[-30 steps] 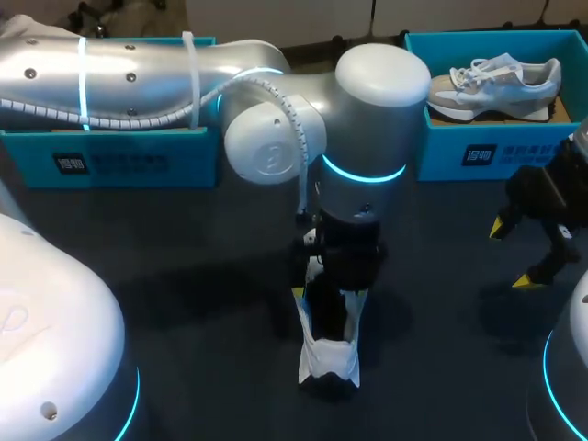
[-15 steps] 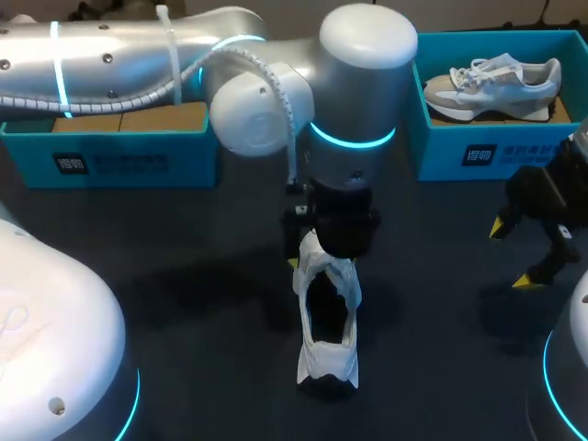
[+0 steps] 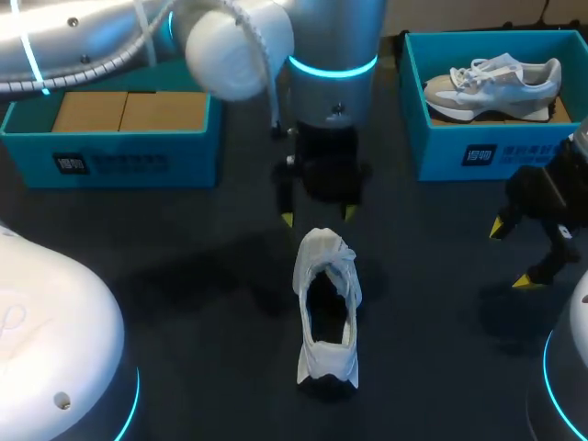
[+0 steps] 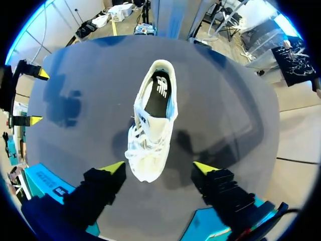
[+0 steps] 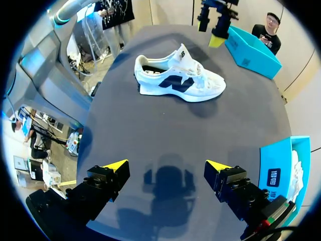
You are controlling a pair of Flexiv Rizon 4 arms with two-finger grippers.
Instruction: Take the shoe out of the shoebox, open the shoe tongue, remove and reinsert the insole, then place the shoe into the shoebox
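My head camera sits high behind the arms, looking down over the table [image 3: 184, 266]. The 2 wrist cameras look out along my left gripper [image 4: 159, 167] and right gripper [image 5: 167, 164]: the left one is close above the white shoe [image 4: 153, 125], the right one side-on to it from farther off. All 3 views share that shoe.

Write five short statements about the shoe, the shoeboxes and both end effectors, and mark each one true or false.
1. The white shoe stands on the table, outside both shoeboxes. True.
2. The left end effector is shut on the shoe's tongue. False: it is open and clear of the shoe, beyond its toe.
3. The shoebox on the right holds a grey shoe. True.
4. The right end effector holds an insole. False: it is open and empty.
5. The shoebox on the left holds a shoe. False: no shoe lies in it.
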